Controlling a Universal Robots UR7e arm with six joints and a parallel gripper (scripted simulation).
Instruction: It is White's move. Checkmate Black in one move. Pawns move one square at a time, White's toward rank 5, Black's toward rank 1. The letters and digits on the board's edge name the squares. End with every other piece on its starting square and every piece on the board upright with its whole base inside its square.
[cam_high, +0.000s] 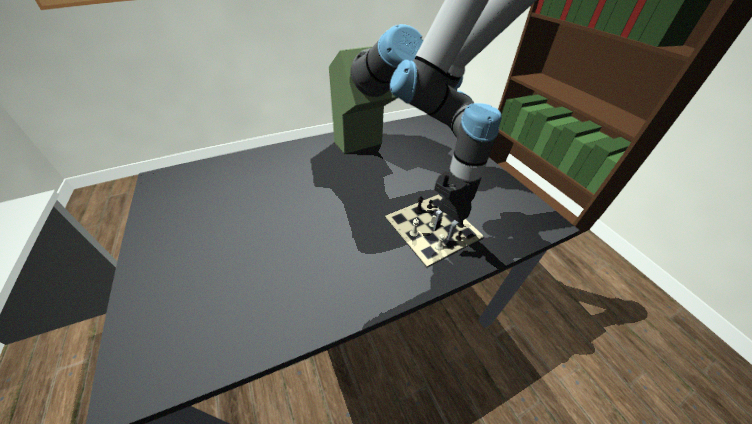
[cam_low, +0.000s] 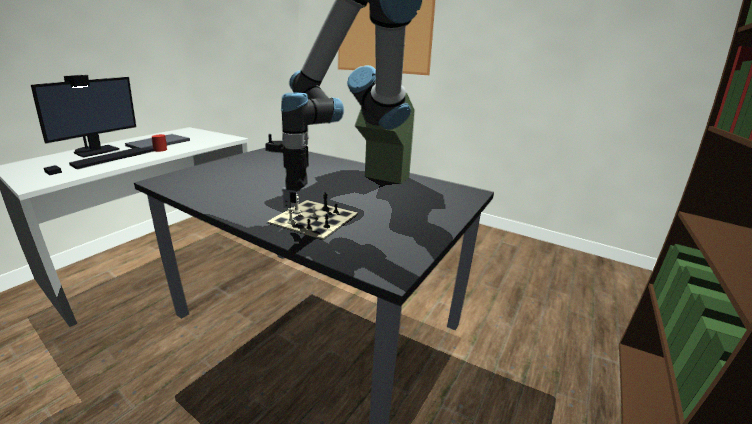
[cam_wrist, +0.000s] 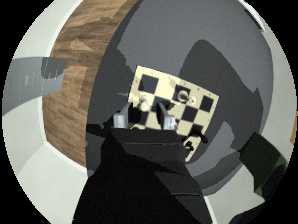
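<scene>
Your gripper (cam_high: 459, 223) hangs with its fingers spread fairly wide and nothing between them, low over the far right edge of the chessboard (cam_high: 427, 254). A pale piece (cam_high: 452, 232) stands just beside the fingertips; you cannot tell its kind. The chessboard lies on the dark table (cam_high: 236, 237), near the corner closest to the bookshelf (cam_high: 629, 124).

Counting the room: one of nearly everything

One arm (cam_high: 437, 97), one chessboard (cam_high: 401, 217) and one dark table (cam_high: 252, 252) are showing, with one bookshelf (cam_high: 660, 113), one white desk (cam_low: 200, 139), one monitor (cam_low: 84, 107) and one red cup (cam_low: 159, 142). The chess pieces are standing too small to count.
</scene>
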